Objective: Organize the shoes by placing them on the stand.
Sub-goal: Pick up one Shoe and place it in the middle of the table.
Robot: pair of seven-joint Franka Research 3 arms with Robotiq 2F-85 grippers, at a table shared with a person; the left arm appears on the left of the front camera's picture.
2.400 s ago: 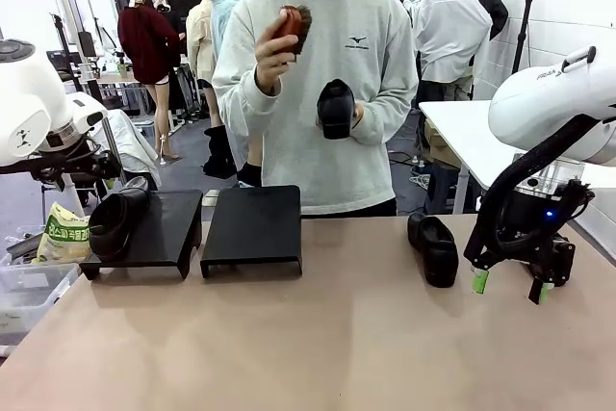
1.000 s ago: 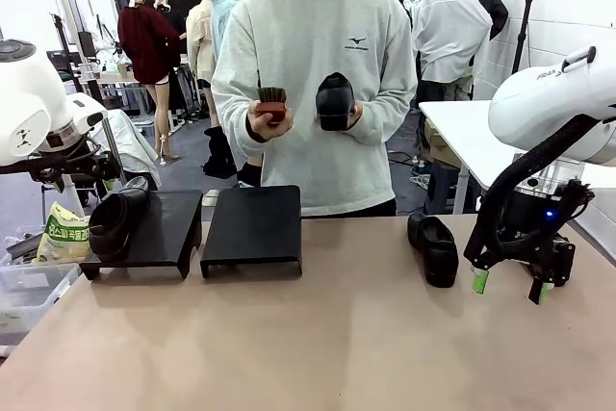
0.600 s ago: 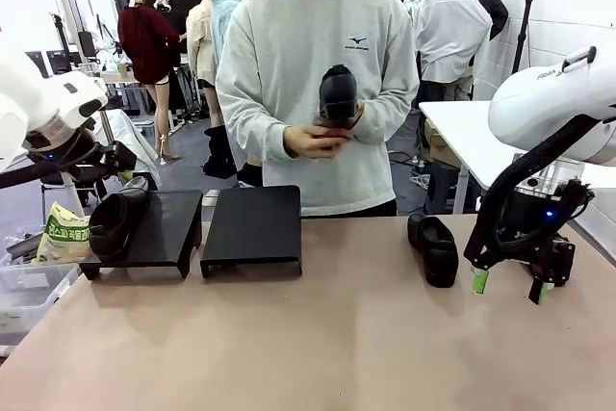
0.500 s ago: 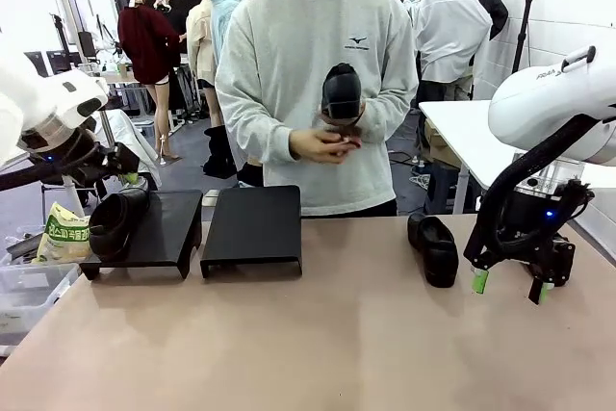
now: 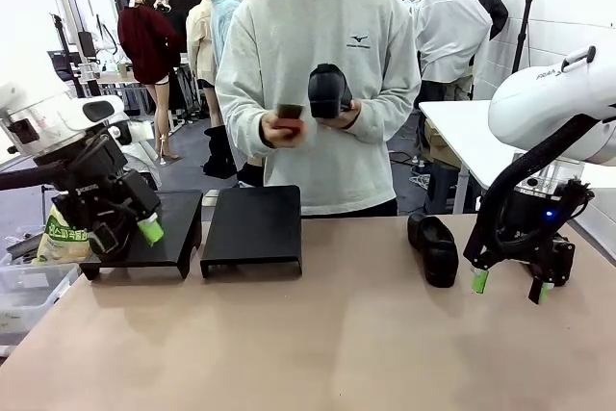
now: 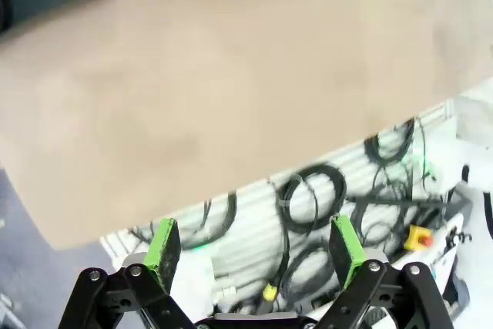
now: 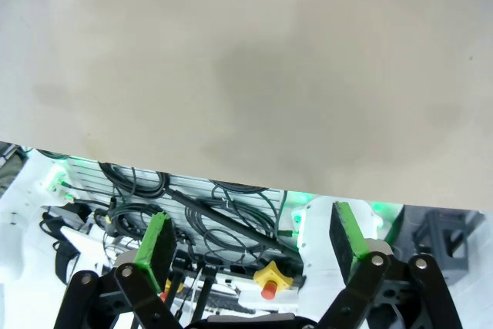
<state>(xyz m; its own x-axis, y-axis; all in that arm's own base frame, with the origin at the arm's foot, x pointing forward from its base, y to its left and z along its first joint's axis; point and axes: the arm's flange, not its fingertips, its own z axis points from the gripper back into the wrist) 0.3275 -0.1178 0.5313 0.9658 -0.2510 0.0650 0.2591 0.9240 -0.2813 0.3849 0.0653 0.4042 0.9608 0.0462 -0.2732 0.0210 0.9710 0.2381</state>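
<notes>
Two black shoes lie on the tan table at the right, one mostly hidden behind my right gripper. A person across the table holds another shoe (image 5: 327, 90) at chest height in one hand and a small brush (image 5: 289, 113) in the other. Two low black stands sit at the far left: the left stand (image 5: 181, 228) and the right stand (image 5: 252, 226), which is bare on top. My left gripper (image 5: 142, 226) (image 6: 254, 244) hangs open in front of the left stand and hides most of what lies on it. My right gripper (image 5: 510, 286) (image 7: 253, 243) stands open above the table, right of the lying shoe in full view.
A yellow-green bag (image 5: 64, 235) and a clear bin (image 5: 27, 297) sit off the table's left edge. A white table (image 5: 472, 127) stands behind at the right. Both wrist views look down over the table's near edge onto cables.
My left arm has swung down and to the right, bringing its gripper in front of the left stand. The person has shifted the shoe and brush in their hands. The right arm is still.
</notes>
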